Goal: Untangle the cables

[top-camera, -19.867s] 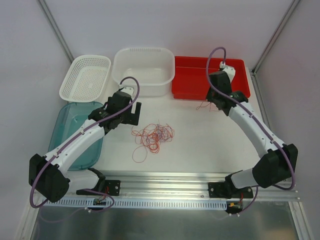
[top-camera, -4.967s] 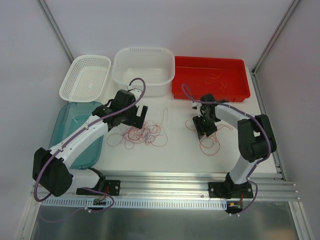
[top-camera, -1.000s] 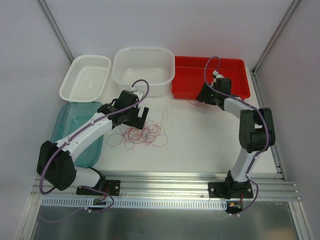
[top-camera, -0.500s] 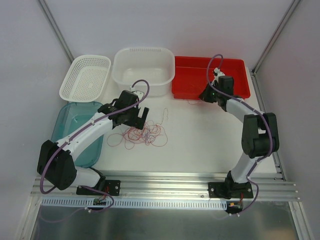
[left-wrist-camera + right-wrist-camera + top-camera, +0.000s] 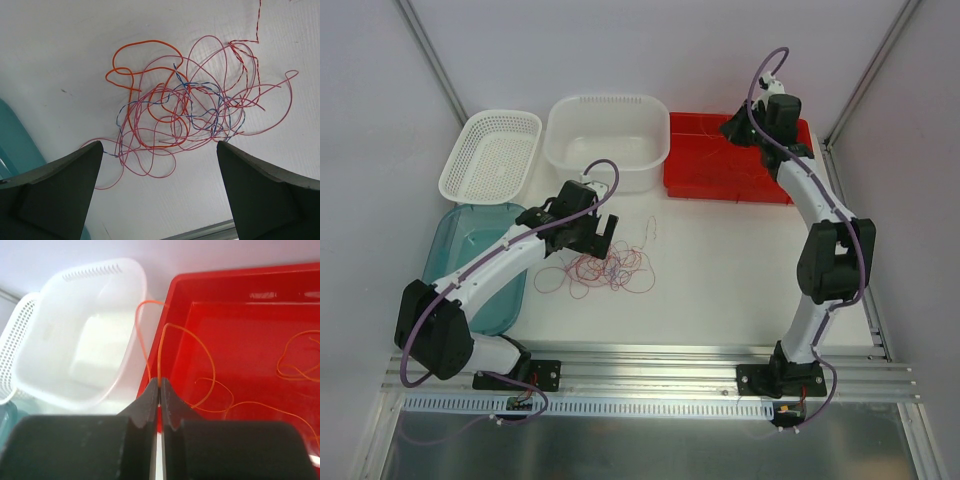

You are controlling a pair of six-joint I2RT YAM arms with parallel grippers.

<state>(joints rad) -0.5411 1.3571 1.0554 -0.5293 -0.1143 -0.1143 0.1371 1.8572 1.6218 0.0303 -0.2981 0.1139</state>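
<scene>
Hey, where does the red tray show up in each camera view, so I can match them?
Top external: the red tray is at upper right, partly behind the right arm.
Left wrist: not in it.
Right wrist: it fills the right half, beyond the right pincer, which is shut on an orange cable.
Shared landmark: the white tub, immediately left of the tray in both.

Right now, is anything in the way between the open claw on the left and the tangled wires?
No, nothing visible. The left gripper hangs open above the cables, and its camera sees them lying uncovered on the table.
</scene>
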